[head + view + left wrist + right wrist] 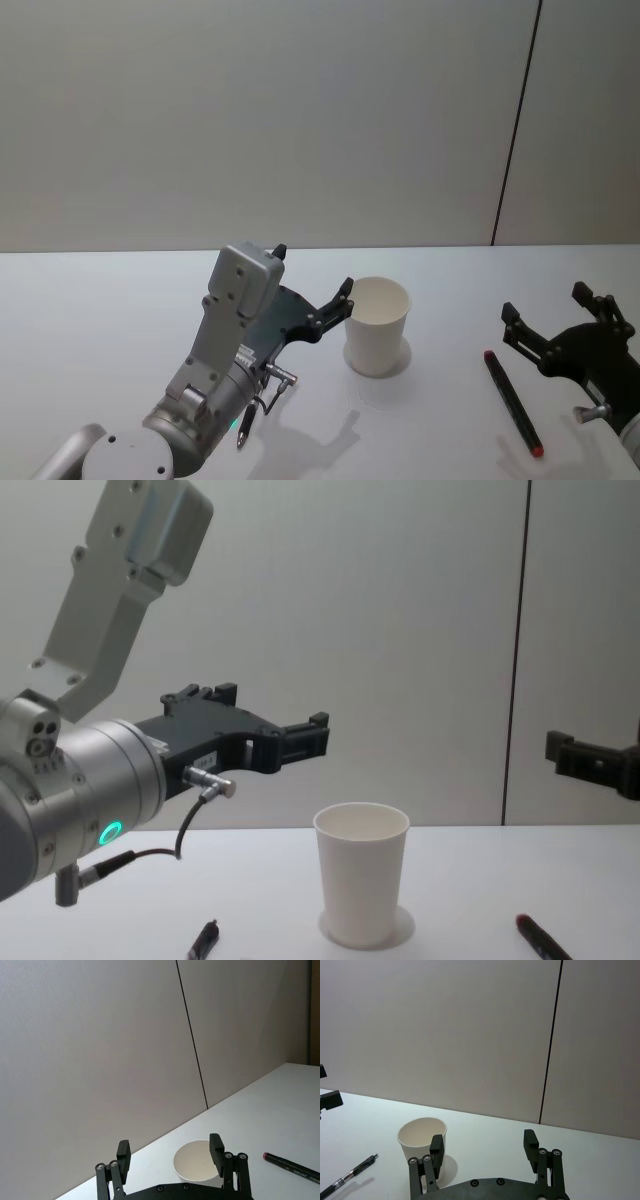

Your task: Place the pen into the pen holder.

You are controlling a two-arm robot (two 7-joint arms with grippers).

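Under left arm (232, 330), black pen (245, 425), partly hidden

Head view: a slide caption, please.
Open left claw and open right claw flank the upright paper cup; a red-tipped pen lies beside the right claw.

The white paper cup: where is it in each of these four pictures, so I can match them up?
Head view: cup just right of centre, lower half.
Left wrist view: cup beyond and between the fingers of the left gripper.
Right wrist view: cup partly behind one finger of the right gripper.
Chest view: cup at bottom centre.
Shared landmark: the dark vertical wall seam, beyond the cup in all four.
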